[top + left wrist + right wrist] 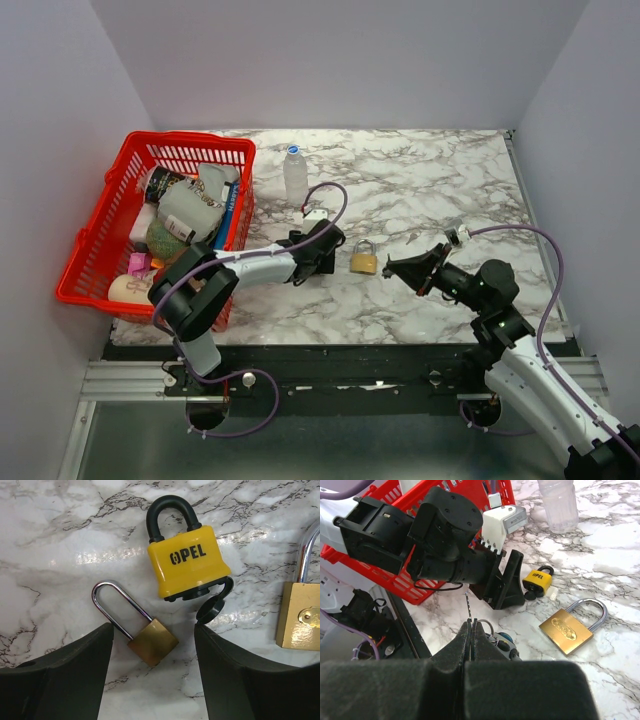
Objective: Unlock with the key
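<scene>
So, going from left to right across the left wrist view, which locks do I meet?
small brass lock → yellow lock → big brass lock

Bright yellow padlock (187, 562) with black shackle (167, 502), small brass padlock (152, 642), red basket (190, 140), grey-veined marble table (430, 190)

obst: basket (92, 240) L, bottle (295, 175) rear, padlock (363, 260) ctr | free: table (440, 180) R

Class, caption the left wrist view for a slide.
Open jaws flank a small brass padlock near a yellow padlock on the marble table.
</scene>
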You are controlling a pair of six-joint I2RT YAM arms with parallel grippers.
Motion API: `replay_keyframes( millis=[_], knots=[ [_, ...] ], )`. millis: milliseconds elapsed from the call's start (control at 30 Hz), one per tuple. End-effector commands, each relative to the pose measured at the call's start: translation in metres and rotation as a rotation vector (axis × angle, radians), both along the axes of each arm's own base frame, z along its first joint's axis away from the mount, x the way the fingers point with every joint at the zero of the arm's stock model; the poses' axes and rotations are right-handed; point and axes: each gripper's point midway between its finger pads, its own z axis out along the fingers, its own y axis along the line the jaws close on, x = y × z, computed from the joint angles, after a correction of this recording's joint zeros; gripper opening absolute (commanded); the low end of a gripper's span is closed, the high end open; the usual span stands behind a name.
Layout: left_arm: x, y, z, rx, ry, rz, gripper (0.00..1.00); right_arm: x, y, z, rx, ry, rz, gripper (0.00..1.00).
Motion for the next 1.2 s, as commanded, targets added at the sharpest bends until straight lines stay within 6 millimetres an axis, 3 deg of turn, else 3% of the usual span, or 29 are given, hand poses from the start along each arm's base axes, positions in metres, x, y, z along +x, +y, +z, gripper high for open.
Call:
replay_keyframes(
  millis=[0, 300, 467, 667, 900, 1167],
  knots=[
    [-0.006, 0.009, -0.015, 0.015, 0.074, 0.0, 0.77, -0.003, -0.001, 0.003, 0.004, -0.003, 0.008, 0.01],
    [0.006, -0.018, -0.009, -0.086, 0.047, -0.115, 0.82, -0.003, -0.001, 0.001, -0.001, 0.005, 0.007, 0.01],
    [0.009, -0.022, -0.008, -0.078, 0.048, -0.14, 0.82, -0.003, -0.002, 0.0, -0.001, 0.009, 0.002, 0.01],
    [0.003, -0.003, 0.001, -0.022, 0.028, -0.094, 0.82, -0.004, -0.002, 0.0, -0.002, 0.01, 0.002, 0.01],
    [-0.017, 0.017, -0.003, 0.086, 0.053, -0.084, 0.82, -0.003, -0.002, -0.002, -0.003, 0.02, 0.002, 0.01],
    [-0.021, 0.016, -0.012, 0.079, 0.076, -0.084, 0.71, -0.004, -0.001, -0.003, 0.002, 0.026, 0.008, 0.01]
  ],
)
